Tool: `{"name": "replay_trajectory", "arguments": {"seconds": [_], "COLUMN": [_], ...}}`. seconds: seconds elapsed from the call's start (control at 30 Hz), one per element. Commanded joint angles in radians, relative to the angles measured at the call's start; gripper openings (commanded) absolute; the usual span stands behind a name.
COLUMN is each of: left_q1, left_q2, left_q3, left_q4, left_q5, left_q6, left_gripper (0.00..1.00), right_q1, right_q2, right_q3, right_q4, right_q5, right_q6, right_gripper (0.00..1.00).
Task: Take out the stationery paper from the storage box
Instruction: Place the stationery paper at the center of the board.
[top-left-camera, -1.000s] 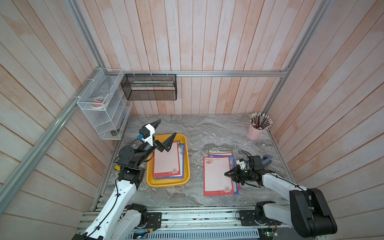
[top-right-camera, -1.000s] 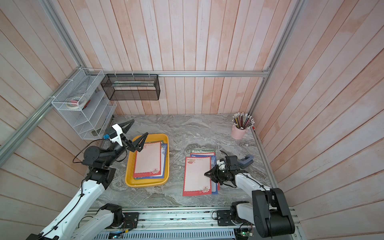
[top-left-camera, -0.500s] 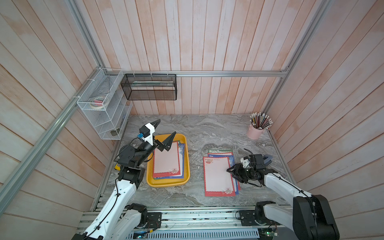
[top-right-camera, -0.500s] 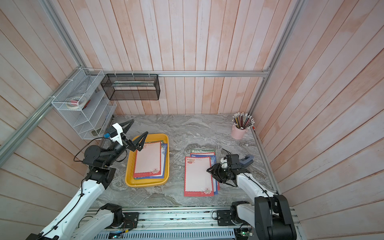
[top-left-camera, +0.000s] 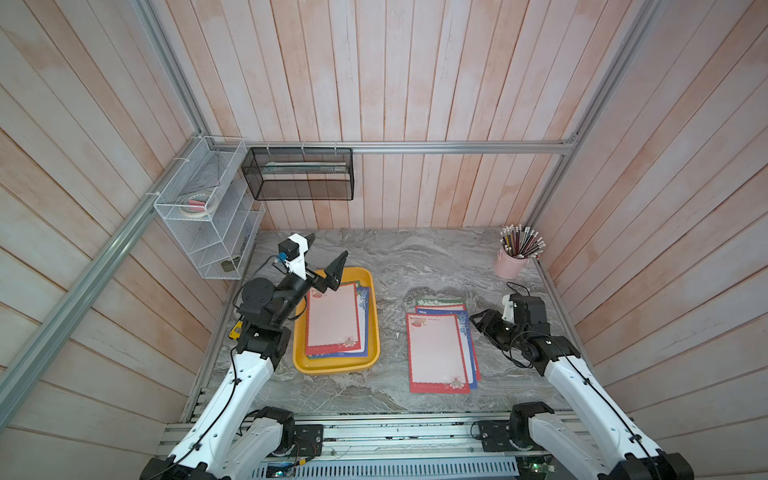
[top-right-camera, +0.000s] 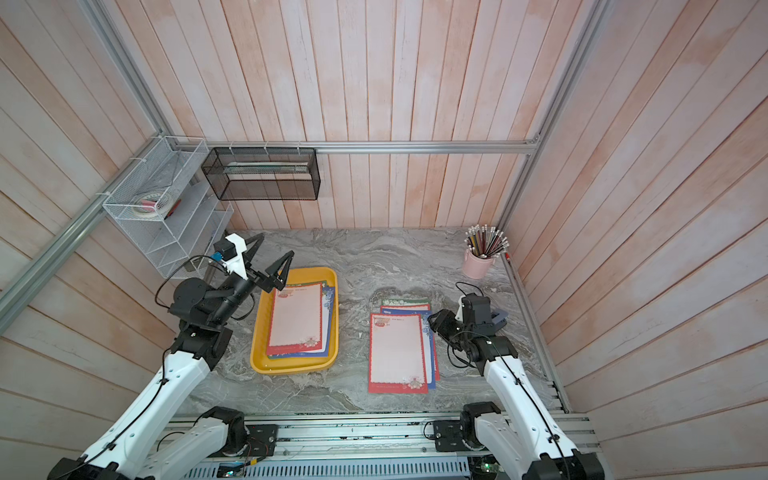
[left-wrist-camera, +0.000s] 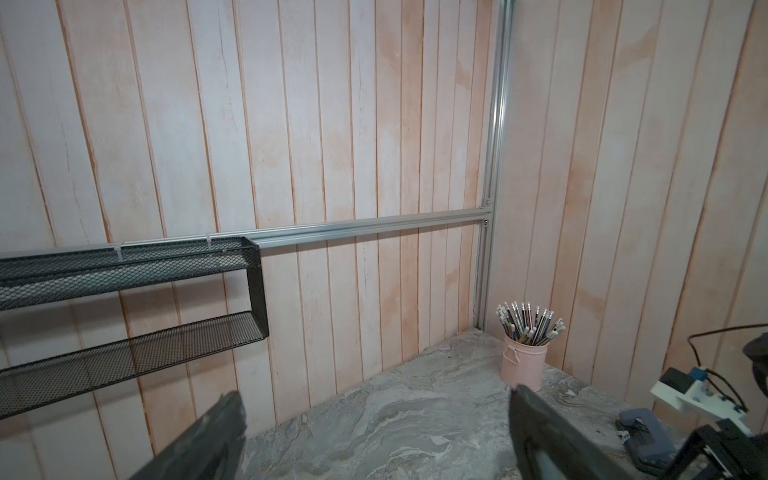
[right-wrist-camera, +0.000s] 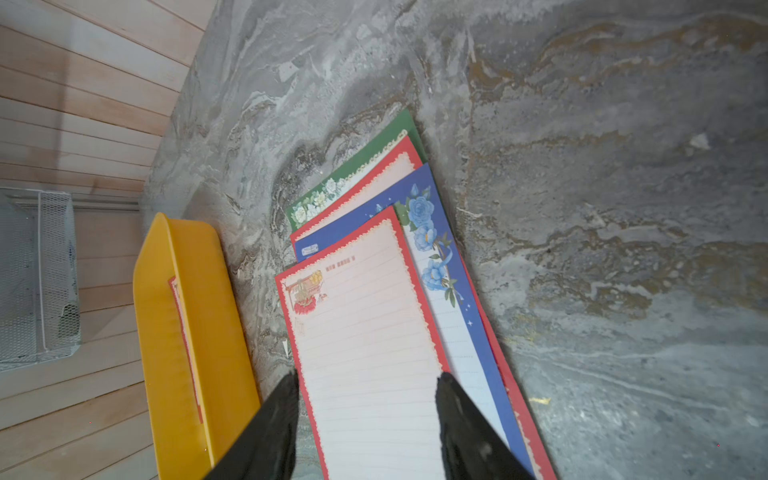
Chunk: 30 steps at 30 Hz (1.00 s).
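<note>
The storage box (top-left-camera: 336, 365) (top-right-camera: 291, 368) is a shallow yellow tray left of centre, and it holds stationery paper (top-left-camera: 332, 320) (top-right-camera: 297, 320) with a red-bordered sheet on top. A second pile of stationery paper (top-left-camera: 436, 353) (top-right-camera: 397, 353) (right-wrist-camera: 365, 311) lies fanned on the marble to the tray's right: red on top, then blue, red and green. My left gripper (top-left-camera: 324, 257) (top-right-camera: 268, 257) (left-wrist-camera: 374, 415) hangs wide open above the tray's far end, holding nothing. My right gripper (top-left-camera: 478, 322) (right-wrist-camera: 365, 390) is open and empty just off the pile's right edge, low over the table.
A pink cup of pencils (top-left-camera: 511, 266) (left-wrist-camera: 523, 365) stands at the back right corner. A grey-blue hole punch (left-wrist-camera: 642, 440) lies by the right arm. A black mesh basket (top-left-camera: 299, 174) hangs on the back wall, and a white wire rack (top-left-camera: 208, 232) on the left wall.
My right gripper has opened and drawn back to the right, off the pile; the red-bordered top sheet now lies free on it. The left arm has moved slightly.
</note>
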Motion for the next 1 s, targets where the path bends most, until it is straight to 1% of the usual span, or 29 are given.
{"name": "replay_trajectory", "arguments": {"seconds": [0.0, 0.07, 0.17, 0.27, 0.33, 0.47, 0.57, 0.67, 0.8, 0.83, 0.87, 0.97], "left_q1": [0.006, 0.008, 0.009, 0.009, 0.003, -0.020, -0.021, -0.022, -0.024, -0.031, -0.041, -0.044], "left_q2": [0.032, 0.044, 0.057, 0.054, 0.036, -0.015, -0.026, -0.044, -0.039, -0.028, -0.018, 0.024], "left_q3": [0.078, 0.087, 0.110, 0.115, 0.110, 0.064, 0.103, 0.112, 0.115, 0.134, 0.153, 0.238], "left_q4": [-0.148, -0.164, -0.204, -0.224, -0.226, -0.185, -0.239, -0.249, -0.244, -0.267, -0.303, -0.484], "left_q5": [-0.049, -0.057, -0.061, -0.087, -0.102, -0.134, -0.171, -0.158, -0.156, -0.167, -0.186, -0.179], "left_q6": [-0.035, -0.038, -0.022, -0.006, 0.018, 0.103, 0.068, 0.046, 0.014, 0.011, -0.016, -0.080], "left_gripper": [1.00, 1.00, 1.00, 1.00, 1.00, 1.00, 1.00, 1.00, 1.00, 1.00, 1.00, 0.99], "right_q1": [0.080, 0.157, 0.256, 0.365, 0.415, 0.469, 0.518, 0.555, 0.582, 0.585, 0.586, 0.589], "right_q2": [-0.026, -0.014, 0.035, 0.108, 0.145, 0.185, 0.169, 0.165, 0.222, 0.243, 0.257, 0.306], "right_q3": [0.080, 0.125, 0.192, 0.283, 0.325, 0.424, 0.443, 0.443, 0.482, 0.493, 0.502, 0.514], "right_q4": [-0.003, 0.029, 0.060, 0.036, 0.023, -0.021, 0.010, 0.051, 0.047, 0.045, 0.043, 0.057], "right_q5": [0.100, 0.136, 0.155, 0.171, 0.171, 0.185, 0.217, 0.229, 0.217, 0.212, 0.206, 0.190], "right_q6": [-0.025, -0.037, -0.056, -0.072, -0.081, -0.054, -0.019, 0.004, -0.015, -0.027, -0.037, -0.093], "right_gripper": [0.55, 0.55, 0.56, 0.57, 0.58, 0.58, 0.58, 0.57, 0.56, 0.56, 0.56, 0.56]}}
